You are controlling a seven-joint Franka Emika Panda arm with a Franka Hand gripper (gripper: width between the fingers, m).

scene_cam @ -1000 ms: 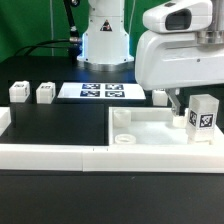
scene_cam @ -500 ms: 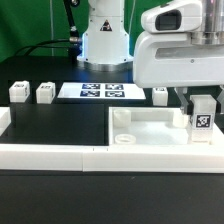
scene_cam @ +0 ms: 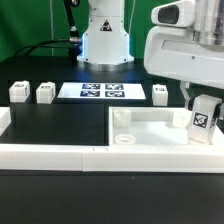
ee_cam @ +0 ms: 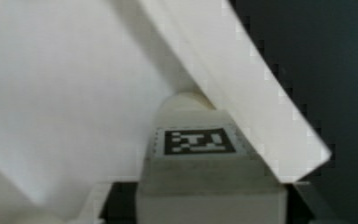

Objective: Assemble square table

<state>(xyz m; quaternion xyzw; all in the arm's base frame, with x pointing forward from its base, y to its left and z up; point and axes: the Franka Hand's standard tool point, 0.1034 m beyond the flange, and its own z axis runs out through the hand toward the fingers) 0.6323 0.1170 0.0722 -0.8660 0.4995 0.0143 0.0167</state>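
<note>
The white square tray-like table top [scene_cam: 150, 128] lies at the exterior view's right, against the low white border wall. My gripper [scene_cam: 203, 112] is shut on a white tagged leg [scene_cam: 203, 116] and holds it upright over the top's near right corner. In the wrist view the leg [ee_cam: 202, 150] fills the space between my dark fingers [ee_cam: 123, 200], its tag facing the camera, with the top's raised rim [ee_cam: 247, 90] running slantwise behind it. Three more legs stand on the black table: two [scene_cam: 18, 92] [scene_cam: 45, 93] at the left and one [scene_cam: 160, 95] behind the top.
The marker board [scene_cam: 100, 91] lies flat at the back centre before the arm's white base [scene_cam: 105, 40]. The long low white border wall [scene_cam: 50, 152] runs along the front, with a short return [scene_cam: 4, 122] at the left.
My gripper has turned and closed on the leg over the table top's right corner. The other legs and the top have not moved.
</note>
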